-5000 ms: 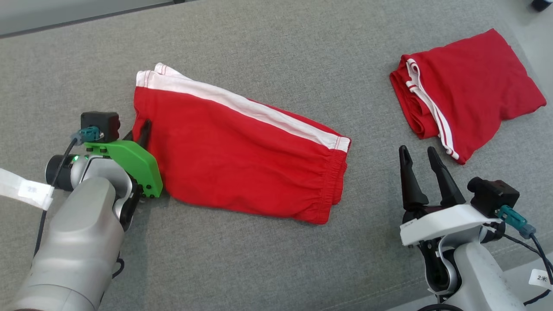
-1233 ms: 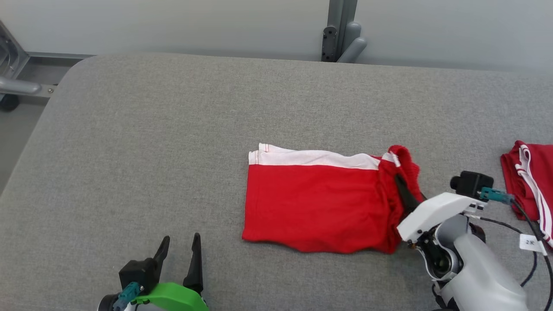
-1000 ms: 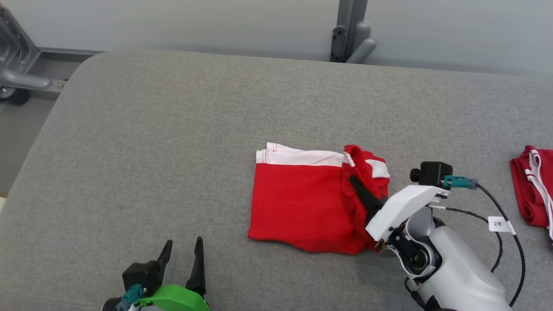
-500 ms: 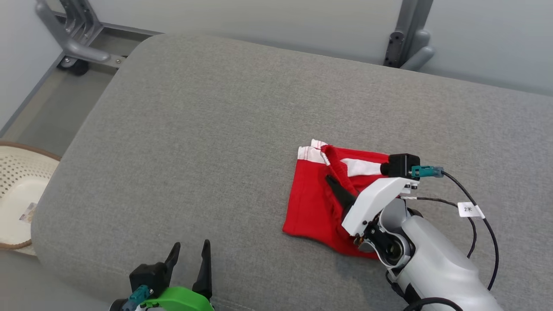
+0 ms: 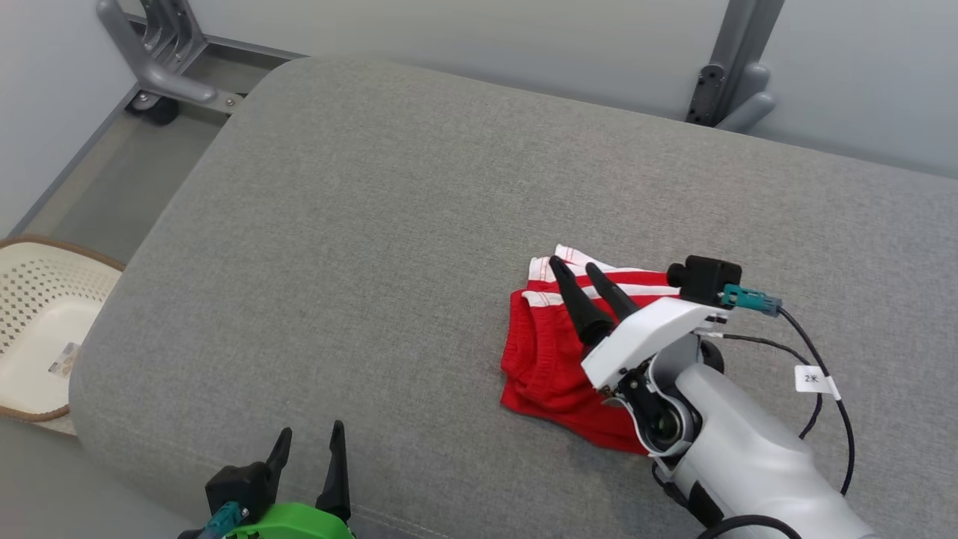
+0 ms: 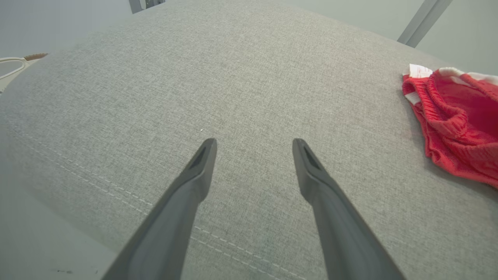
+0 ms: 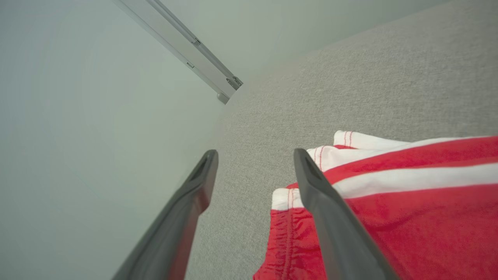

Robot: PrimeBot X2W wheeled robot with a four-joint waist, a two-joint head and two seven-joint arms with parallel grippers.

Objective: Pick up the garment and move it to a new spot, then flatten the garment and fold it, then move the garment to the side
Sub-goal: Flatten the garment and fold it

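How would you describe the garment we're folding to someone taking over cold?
Start at the big grey padded table; right of its middle, the right gripper hangs open over a small cloth bundle. That is the garment: folded red shorts with white stripes at the far edge, the table's one bright thing; the basket off its left end is cream.

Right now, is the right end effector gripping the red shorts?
No, the right end effector is open, none of the red shorts between its fingers.

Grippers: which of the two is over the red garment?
The right gripper, white-mounted, is over the garment; the green-mounted left gripper is apart from it.
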